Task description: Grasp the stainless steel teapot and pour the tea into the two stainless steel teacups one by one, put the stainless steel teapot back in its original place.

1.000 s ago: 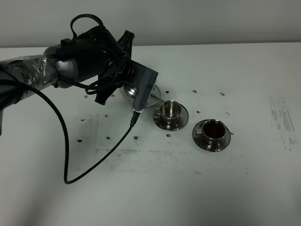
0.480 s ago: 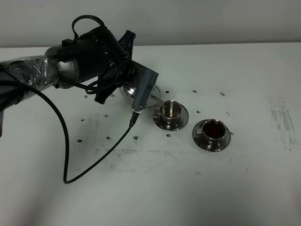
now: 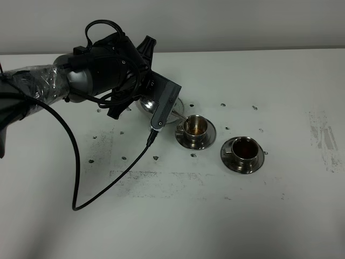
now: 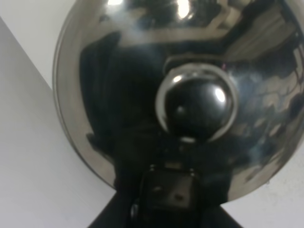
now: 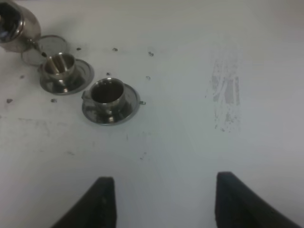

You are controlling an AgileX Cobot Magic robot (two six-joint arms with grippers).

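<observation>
Teapot [image 3: 146, 103] left of teacups [image 3: 195, 125], tray [image 5: 43, 47] behind.

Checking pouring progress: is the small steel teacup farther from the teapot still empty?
No, the farther steel teacup on its round saucer already holds dark tea in the high view.

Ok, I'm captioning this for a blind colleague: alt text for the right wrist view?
A steel teapot tips its spout over one of two steel teacups on saucers, on a white table. The other cup holds dark tea; the right gripper hangs open.

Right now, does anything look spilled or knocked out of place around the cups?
Nothing stands out. Both teacups, near and far, sit upright on their saucers, with no puddle visible. The teapot is tilted toward the near one.
</observation>
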